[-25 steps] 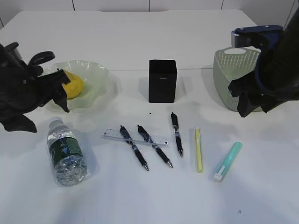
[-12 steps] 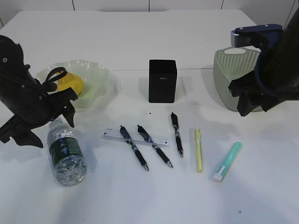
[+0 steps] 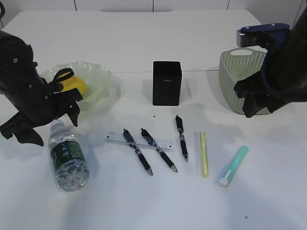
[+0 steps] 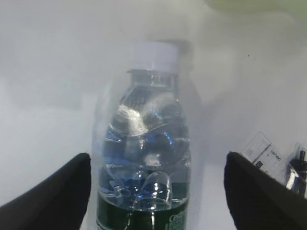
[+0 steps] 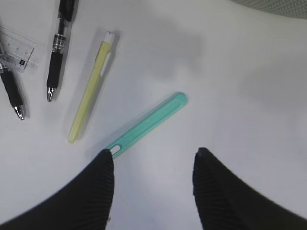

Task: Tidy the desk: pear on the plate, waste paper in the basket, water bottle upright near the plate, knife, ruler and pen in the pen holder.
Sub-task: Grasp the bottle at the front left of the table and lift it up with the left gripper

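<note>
White bench (image 3: 144, 43) fills the view, with the things of the task spread across it. At the right stands the basket (image 3: 235, 72), and the right claw (image 5: 152, 163) is held above a teal knife (image 5: 146, 123), its fingers spread and nothing between them. At the left the plate (image 3: 98, 86) carries the pear (image 3: 74, 86). Just below the plate the bottle (image 4: 144, 148) lies on its side, cap toward the plate, and the left claw (image 4: 156, 184) is spread wide to either side of it, apart from it. The bottle is judged partly filled, so moderately heavy, with thin ribbed walls that will give and slip under pressure; a hold across the labelled middle is suggested. A black holder (image 3: 167, 82) stands mid-bench. Pens (image 3: 139, 151) lie across the ruler (image 3: 139, 141); both are judged light and stiff.
</note>
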`<state>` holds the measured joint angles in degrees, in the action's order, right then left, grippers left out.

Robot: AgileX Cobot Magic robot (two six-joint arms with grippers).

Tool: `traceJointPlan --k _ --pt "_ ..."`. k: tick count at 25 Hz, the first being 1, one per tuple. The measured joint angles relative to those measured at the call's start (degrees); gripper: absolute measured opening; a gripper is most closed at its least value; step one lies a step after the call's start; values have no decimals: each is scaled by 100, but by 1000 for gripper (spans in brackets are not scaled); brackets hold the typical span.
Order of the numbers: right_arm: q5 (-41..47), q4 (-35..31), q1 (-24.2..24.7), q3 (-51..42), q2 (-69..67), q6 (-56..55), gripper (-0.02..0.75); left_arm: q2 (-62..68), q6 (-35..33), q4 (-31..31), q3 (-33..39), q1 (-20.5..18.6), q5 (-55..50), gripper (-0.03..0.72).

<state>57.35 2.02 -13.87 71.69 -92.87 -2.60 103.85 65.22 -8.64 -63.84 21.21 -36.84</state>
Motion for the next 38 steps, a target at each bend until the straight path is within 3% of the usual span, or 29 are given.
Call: traceJointPlan --k 11,38 --pt "-14 10 0 0 0 0 394 265 -433 82 0 0 -105 621" --pt "-14 89 0 0 0 0 393 760 -470 60 -9 0 315 600"
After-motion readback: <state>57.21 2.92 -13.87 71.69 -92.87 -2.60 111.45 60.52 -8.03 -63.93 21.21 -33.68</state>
